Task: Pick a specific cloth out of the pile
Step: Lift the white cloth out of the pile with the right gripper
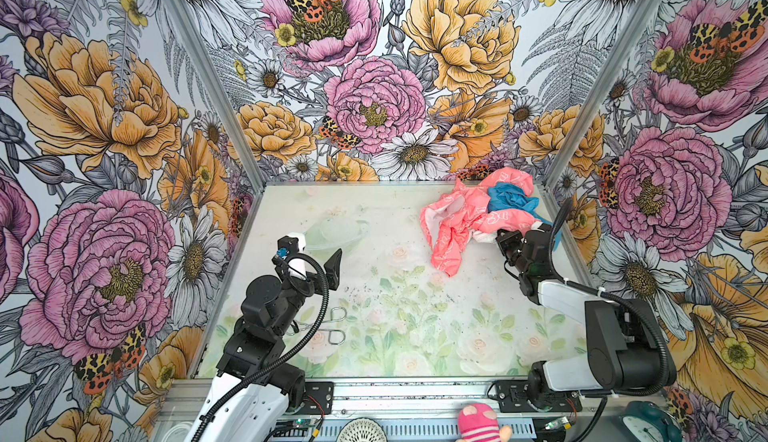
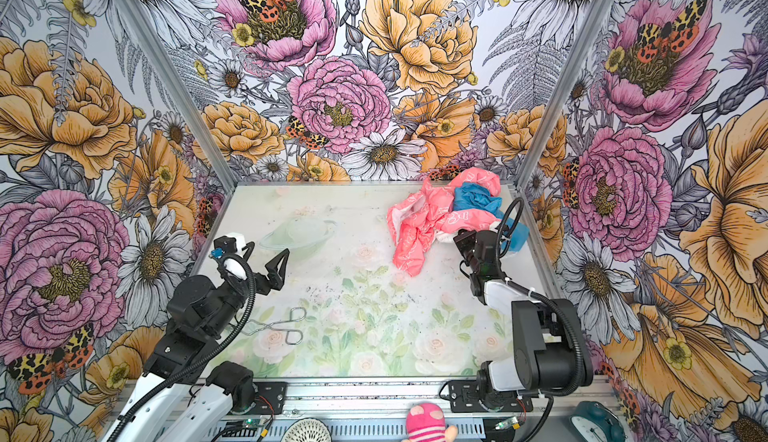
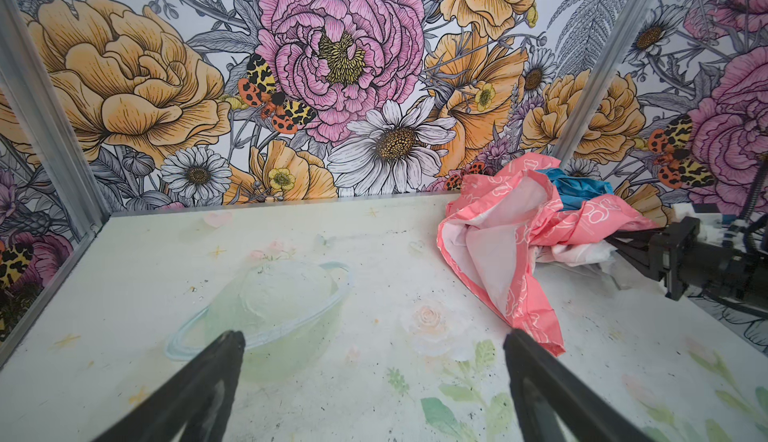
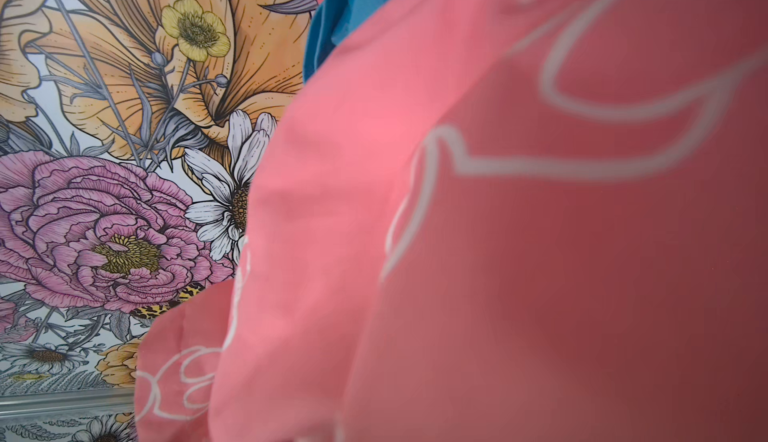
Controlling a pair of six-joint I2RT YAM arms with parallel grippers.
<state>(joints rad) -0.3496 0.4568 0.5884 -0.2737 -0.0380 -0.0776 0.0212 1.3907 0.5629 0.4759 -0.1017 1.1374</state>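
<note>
Right claw (image 3: 614, 247) clamps the white cloth (image 3: 575, 255) at its tips, tucked under the pink cloth (image 3: 528, 298) above, gripped but not yet pulled from the pile (image 1: 505, 201).

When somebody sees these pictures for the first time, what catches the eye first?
The loud flowered walls around the table, then the pile in its far right corner: a pink cloth with a blue cloth nested in it. The right gripper has its jaws shut on a white cloth at the pile's near edge.
</note>
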